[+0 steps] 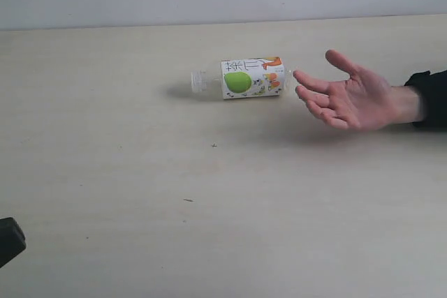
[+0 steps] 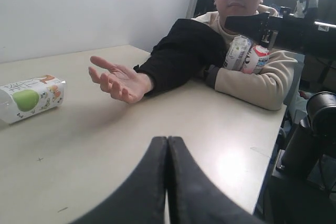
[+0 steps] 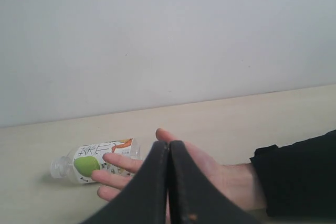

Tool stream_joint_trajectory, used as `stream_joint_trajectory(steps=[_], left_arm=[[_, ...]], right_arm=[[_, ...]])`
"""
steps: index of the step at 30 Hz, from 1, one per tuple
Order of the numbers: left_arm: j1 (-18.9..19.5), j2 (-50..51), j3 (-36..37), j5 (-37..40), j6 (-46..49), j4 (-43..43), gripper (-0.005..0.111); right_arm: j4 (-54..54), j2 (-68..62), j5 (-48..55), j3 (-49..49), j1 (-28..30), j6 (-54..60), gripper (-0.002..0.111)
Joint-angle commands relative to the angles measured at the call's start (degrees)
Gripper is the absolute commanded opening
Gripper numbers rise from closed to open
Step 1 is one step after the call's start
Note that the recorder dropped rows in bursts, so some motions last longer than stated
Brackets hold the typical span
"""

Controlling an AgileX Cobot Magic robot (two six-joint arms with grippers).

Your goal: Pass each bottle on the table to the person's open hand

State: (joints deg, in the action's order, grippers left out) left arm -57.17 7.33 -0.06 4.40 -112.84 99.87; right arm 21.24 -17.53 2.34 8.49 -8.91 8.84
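The apple-label bottle (image 1: 248,78) lies sideways just beside the open hand (image 1: 349,95), open tabletop (image 1: 209,228) stretching wide around that hand, and the left gripper (image 2: 167,140) and right gripper (image 3: 169,144) both have fingers pressed together.

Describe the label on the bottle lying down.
White label, green apple, orange accents; exterior view shows it best.
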Motion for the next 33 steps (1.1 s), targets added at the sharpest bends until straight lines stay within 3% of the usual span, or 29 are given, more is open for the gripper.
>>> stream_joint_trajectory(steps=[1,28,33], left_arm=[[-0.08,-0.25,0.06,0.31,-0.32,0.08,0.0],[-0.08,-0.25,0.06,-2.07,-1.42,0.08,0.0],[-0.08,-0.25,0.06,12.23,-5.91,0.08,0.0]], right_arm=[[0.09,0.19,-0.12,-0.21,0.25,-0.04,0.0],[0.09,0.19,-0.12,-0.21,0.25,-0.04,0.0],[0.09,0.19,-0.12,-0.21,0.25,-0.04,0.0]])
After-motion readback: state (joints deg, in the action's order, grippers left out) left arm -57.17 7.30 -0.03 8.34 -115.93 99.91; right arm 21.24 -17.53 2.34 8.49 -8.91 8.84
